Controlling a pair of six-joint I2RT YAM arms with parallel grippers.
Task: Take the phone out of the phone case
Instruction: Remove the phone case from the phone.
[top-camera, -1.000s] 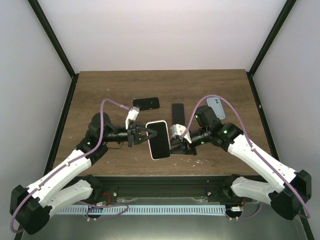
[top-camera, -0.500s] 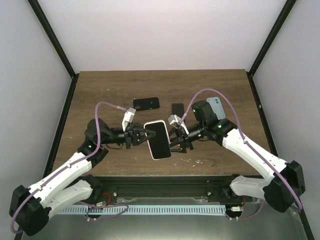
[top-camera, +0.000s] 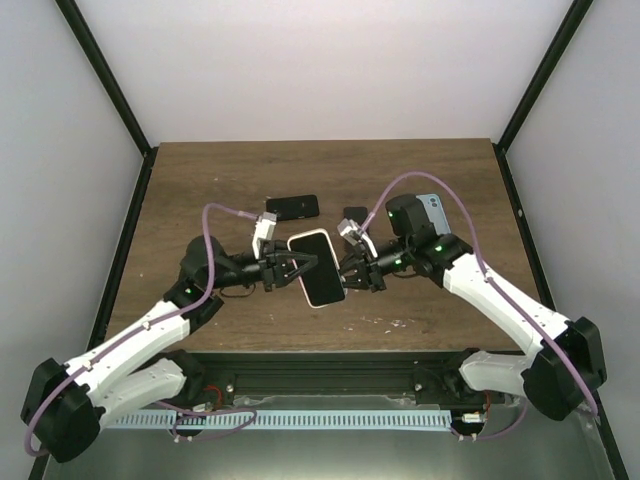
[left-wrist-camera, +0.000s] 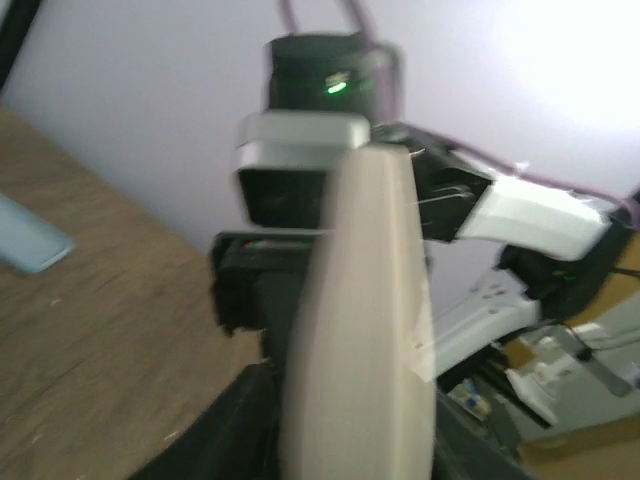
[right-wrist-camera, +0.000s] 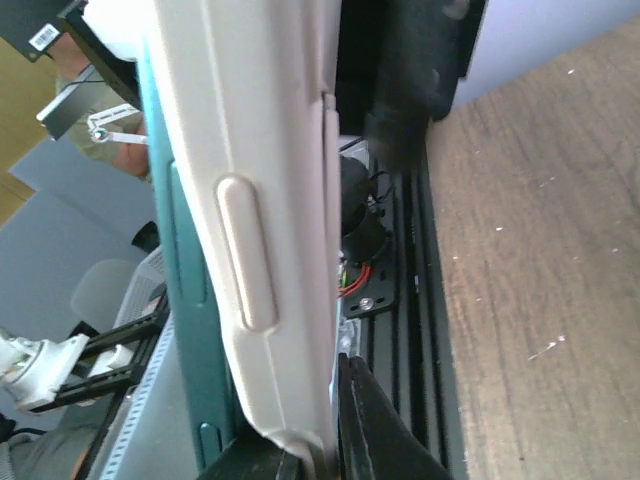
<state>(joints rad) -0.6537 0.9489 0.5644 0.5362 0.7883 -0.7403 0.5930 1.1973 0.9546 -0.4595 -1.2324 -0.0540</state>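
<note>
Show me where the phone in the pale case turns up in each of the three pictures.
Top external: the cased phone is at centre, dark screen showing.
Left wrist: centre, edge-on, a pale blurred strip.
Right wrist: left half, close up, its side with a long button.
Shared landmark: the wooden table.

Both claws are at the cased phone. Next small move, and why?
Probably the left claw should pry the case edge off while the right claw holds steady: the cased phone hangs above the table, gripped by the right claw only, phone seemingly fully seated.
</note>
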